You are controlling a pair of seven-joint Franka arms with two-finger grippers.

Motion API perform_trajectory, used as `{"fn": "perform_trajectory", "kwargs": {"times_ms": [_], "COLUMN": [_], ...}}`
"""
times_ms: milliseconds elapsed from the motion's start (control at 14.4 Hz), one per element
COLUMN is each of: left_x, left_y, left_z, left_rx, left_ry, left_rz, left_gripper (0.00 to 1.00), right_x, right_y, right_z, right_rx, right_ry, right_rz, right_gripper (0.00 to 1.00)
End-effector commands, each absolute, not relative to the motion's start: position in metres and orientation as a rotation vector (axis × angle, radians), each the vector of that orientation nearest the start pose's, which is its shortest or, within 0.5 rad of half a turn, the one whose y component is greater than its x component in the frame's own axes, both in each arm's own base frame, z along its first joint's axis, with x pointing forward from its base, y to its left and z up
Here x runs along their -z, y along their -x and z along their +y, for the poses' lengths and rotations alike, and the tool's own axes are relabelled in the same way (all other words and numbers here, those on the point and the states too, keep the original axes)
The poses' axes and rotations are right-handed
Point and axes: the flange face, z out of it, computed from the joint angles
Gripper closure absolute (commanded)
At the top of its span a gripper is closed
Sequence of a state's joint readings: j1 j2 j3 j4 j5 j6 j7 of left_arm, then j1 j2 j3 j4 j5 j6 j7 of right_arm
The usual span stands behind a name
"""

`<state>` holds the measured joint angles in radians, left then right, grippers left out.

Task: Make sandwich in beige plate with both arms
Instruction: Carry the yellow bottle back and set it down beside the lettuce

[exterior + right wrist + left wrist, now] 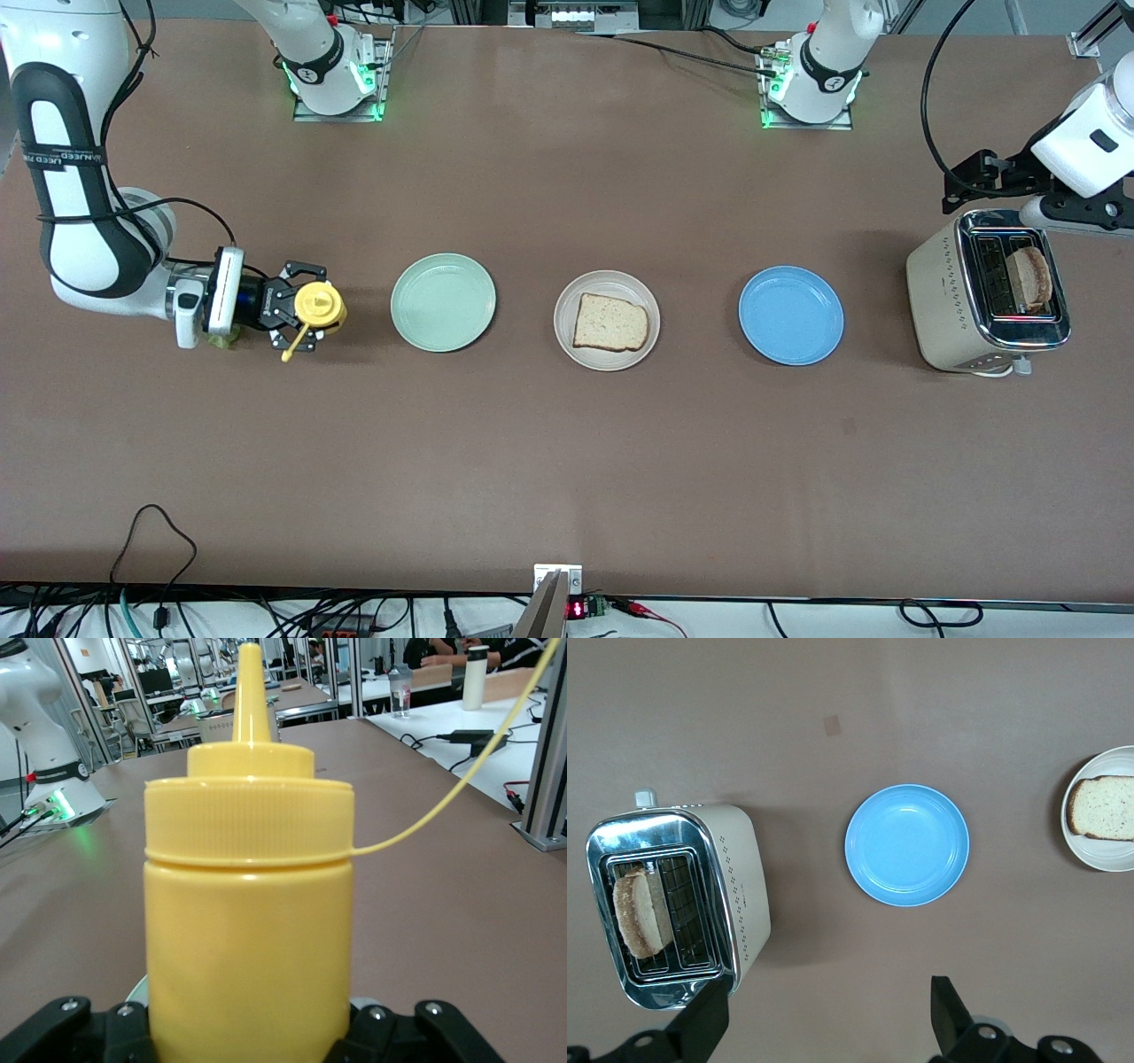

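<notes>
The beige plate (pixel 607 356) lies mid-table with one slice of bread (pixel 609 322) on it; both also show in the left wrist view, plate (pixel 1099 855) and slice (pixel 1103 806). A second slice (pixel 1033 277) stands in a toaster slot (pixel 636 913). My right gripper (pixel 306 312) is shut on an upright yellow squeeze bottle (pixel 319 304), which fills the right wrist view (pixel 248 904), beside the mint-green plate toward the right arm's end. My left gripper (pixel 1076 211) is open and empty (pixel 824 1028), up over the toaster. A small pale green thing (pixel 221 339) lies mostly hidden under the right wrist.
A mint-green plate (pixel 443 301) and a blue plate (pixel 791 315) flank the beige plate, both bare; the blue one also shows in the left wrist view (pixel 907 845). A cream and chrome toaster (pixel 943 297) stands at the left arm's end (pixel 740 886).
</notes>
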<state>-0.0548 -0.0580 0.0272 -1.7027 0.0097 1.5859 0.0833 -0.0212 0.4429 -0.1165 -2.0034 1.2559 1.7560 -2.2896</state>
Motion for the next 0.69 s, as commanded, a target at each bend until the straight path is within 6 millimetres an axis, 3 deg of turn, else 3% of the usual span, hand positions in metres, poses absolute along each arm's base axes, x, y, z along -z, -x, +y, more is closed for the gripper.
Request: {"fn": "perform_trajectory", "kwargs": {"times_ms": [0, 347, 625], "left_x": [-0.599, -0.599, -0.599], "left_y": [-0.534, -0.534, -0.534], "left_z": [-0.013, -0.012, -0.012], "left_rx": [-0.099, -0.099, -0.099], "left_ry": [3.142, 3.142, 3.142], "left_rz": [0.179, 0.176, 0.176], "left_gripper": [0.00, 0.00, 0.00], "right_x": [-0.217, -0.147, -0.118], "right_y": [-0.556, -0.534, -0.519], "right_z": [-0.004, -0.012, -0.021], "right_rx": [1.016, 1.164, 1.188], "right_ry": [1.468, 1.329, 1.297], "right_rz": [-1.339, -1.301, -1.242], "right_gripper": [0.69, 0.69, 0.69]}}
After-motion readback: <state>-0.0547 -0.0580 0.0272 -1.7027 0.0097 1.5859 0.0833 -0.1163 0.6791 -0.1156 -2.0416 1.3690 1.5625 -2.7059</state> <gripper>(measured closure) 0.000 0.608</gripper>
